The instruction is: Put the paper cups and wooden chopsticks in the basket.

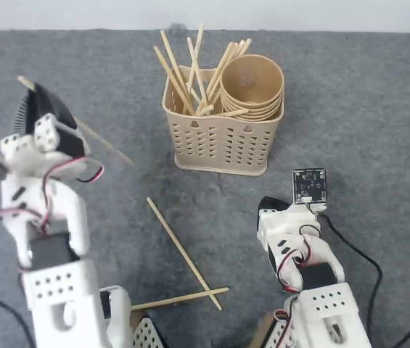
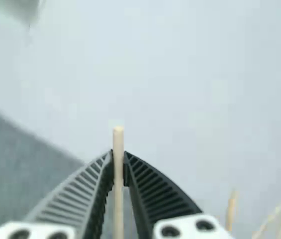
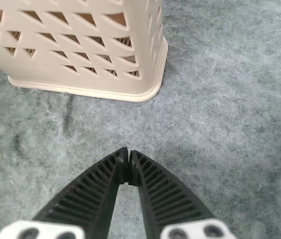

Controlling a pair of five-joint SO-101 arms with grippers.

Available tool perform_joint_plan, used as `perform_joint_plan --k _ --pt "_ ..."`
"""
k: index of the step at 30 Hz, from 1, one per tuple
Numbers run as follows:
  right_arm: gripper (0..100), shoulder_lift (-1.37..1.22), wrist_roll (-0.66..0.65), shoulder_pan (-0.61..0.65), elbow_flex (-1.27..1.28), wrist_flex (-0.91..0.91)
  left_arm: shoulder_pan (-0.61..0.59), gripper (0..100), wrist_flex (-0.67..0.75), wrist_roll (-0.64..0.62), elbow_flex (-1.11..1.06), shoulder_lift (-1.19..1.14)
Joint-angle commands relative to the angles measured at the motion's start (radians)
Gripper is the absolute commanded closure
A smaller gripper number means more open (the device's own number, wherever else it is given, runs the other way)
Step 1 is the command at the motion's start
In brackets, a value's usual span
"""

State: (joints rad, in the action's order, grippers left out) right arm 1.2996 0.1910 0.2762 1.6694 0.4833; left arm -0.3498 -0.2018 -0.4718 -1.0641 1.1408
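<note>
A beige perforated basket (image 1: 223,138) stands at the back middle of the grey mat, holding stacked paper cups (image 1: 252,87) and several wooden chopsticks (image 1: 194,69). My left gripper (image 1: 41,109) is raised at the left, shut on one wooden chopstick (image 1: 107,143) that sticks out both sides; in the left wrist view that chopstick (image 2: 118,174) stands between the fingers (image 2: 83,191). Two more chopsticks (image 1: 183,252) lie crossed on the mat in front. My right gripper (image 3: 129,158) is shut with nothing in it, low over the mat in front of the basket (image 3: 80,45).
Both arm bases (image 1: 67,290) stand at the near edge, with cables beside them. A pale wall runs behind the mat. Bare mat lies to the right of the basket.
</note>
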Motion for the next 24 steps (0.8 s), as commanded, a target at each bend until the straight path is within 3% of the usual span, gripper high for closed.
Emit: perform_joint_plan --k 1,6,11,15,19,24 --pt "99.1 0.015 -0.018 0.007 0.02 -0.015 -0.005 99 0.235 0.031 -0.045 0.127" --pt "99.1 0.015 -0.018 0.007 0.02 -0.015 0.046 99 0.212 0.029 0.045 0.158" --pt "99.1 0.015 -0.018 0.007 0.02 -0.015 0.149 99 0.135 0.029 0.274 0.086" --pt "99.1 0.015 -0.018 0.007 0.02 -0.015 0.238 99 0.097 0.031 0.498 -0.041" --pt "99.1 0.015 -0.018 0.007 0.02 -0.015 0.307 99 -0.028 0.031 0.702 -0.212" --pt "99.1 0.015 -0.018 0.005 0.02 -0.015 0.33 99 -0.083 0.029 0.823 -0.413"
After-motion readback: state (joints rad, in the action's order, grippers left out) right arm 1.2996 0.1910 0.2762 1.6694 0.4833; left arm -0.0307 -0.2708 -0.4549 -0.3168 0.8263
